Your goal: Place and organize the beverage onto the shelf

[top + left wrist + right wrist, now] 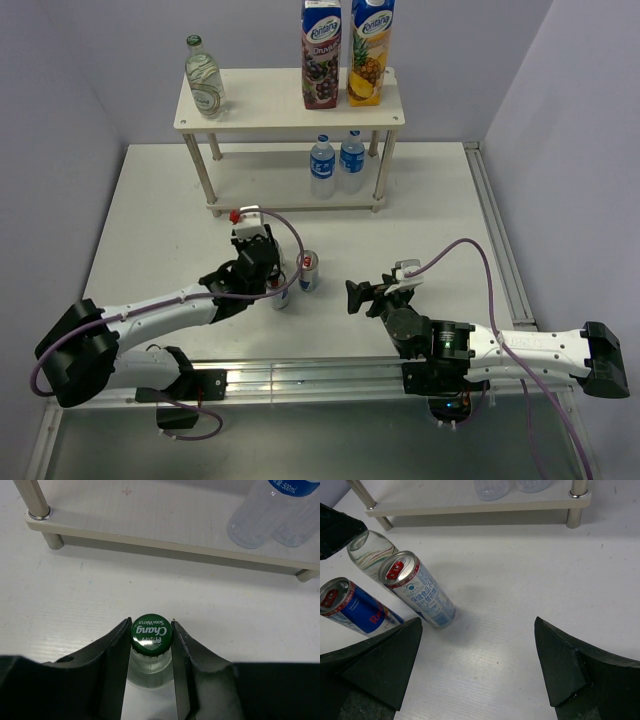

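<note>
Left arm: left gripper (150, 628) sits over the clear glass bottle with a green crown cap (149, 669). Its two dark fingers (116, 655) are drawn in against the cap and neck on either side, gripping it. The bottle is upright on the white table (160, 220), in front of the small two-tier whitish wooden shelf (270, 100) and apart from it.

Right arm: right gripper (477, 630) is low over the table with its jaws spread wide and nothing between them. It points toward the shelf.

Obstacles: a silver-blue-red can (418, 591) stands just right of the held bottle. A second can of the same colours (351, 606) stands nearer the arm bases, close beside both. Both cans lie between the two grippers.

Shelf, lower tier: two blue-capped, blue-labelled plastic water bottles (322, 166) (351, 158) stand side by side, touching or nearly so, toward the right posts.

Shelf, upper tier: another clear green-capped glass bottle (203, 75) stands at the left end. A purple juice carton (321, 55) and a yellow-orange juice carton (368, 50) stand together at the right.
</note>
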Controlling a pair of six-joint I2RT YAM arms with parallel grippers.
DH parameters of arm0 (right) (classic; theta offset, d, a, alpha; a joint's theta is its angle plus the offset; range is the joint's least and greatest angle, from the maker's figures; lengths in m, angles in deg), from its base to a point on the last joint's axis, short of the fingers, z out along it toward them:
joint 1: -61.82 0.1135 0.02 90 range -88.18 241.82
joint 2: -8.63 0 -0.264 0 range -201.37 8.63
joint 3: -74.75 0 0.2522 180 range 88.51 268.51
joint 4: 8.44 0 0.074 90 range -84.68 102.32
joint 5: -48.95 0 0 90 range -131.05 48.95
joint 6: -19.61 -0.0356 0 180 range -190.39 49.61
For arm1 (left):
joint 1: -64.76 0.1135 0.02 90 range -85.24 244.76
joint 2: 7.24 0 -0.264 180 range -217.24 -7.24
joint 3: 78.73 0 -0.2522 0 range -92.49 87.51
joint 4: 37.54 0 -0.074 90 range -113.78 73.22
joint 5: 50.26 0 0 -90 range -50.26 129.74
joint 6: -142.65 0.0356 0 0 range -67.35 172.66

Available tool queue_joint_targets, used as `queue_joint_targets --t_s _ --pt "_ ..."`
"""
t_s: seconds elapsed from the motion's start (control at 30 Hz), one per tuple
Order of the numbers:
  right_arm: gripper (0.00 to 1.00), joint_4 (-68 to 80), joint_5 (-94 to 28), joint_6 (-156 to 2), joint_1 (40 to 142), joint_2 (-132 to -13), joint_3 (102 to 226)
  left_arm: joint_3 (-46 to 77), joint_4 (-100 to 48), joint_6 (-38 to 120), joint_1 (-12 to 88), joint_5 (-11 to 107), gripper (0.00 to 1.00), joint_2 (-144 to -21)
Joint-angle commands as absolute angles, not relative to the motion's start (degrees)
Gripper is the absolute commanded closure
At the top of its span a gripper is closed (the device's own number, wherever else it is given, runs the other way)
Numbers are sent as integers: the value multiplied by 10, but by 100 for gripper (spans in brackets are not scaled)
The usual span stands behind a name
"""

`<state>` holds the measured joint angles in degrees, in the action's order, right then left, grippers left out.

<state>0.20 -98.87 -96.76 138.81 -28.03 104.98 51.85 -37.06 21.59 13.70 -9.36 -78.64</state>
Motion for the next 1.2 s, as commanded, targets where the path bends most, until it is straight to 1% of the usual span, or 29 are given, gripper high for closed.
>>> queue_joint_targets --t_s 0.0,0.17,0.33,0.43,0.5,0.6,0.73,0.93,1.03,1.17 --pt "0 -12 -1008 -974 1392 -275 1056 472 -331 228 133 -101 100 -754" --pt "0 -11 -1008 -973 1392 -274 1056 394 -278 277 133 -97 100 -711" --pt "0 -10 -1008 -974 1392 -272 1056 341 -254 329 133 -100 100 -697" --pt "0 -11 -1009 -973 1392 -270 1055 280 -240 360 133 -102 100 -703" --pt "0 -12 -1010 -973 1391 -269 1055 247 -240 381 133 -100 100 -710" --pt "0 -13 -1008 -972 1391 -267 1055 164 -217 431 136 -98 100 -734" --pt "0 -15 -1008 -971 1392 -265 1054 20 -183 476 149 -81 100 -780" --pt "0 -20 -1006 -968 1392 -271 1055 -147 -153 520 155 -66 100 -835" --pt "0 -22 -1004 -965 1392 -278 1056 -198 -147 545 157 -63 100 -866" --pt "0 -20 -1003 -967 1391 -277 1056 -236 -161 566 159 -63 100 -891"
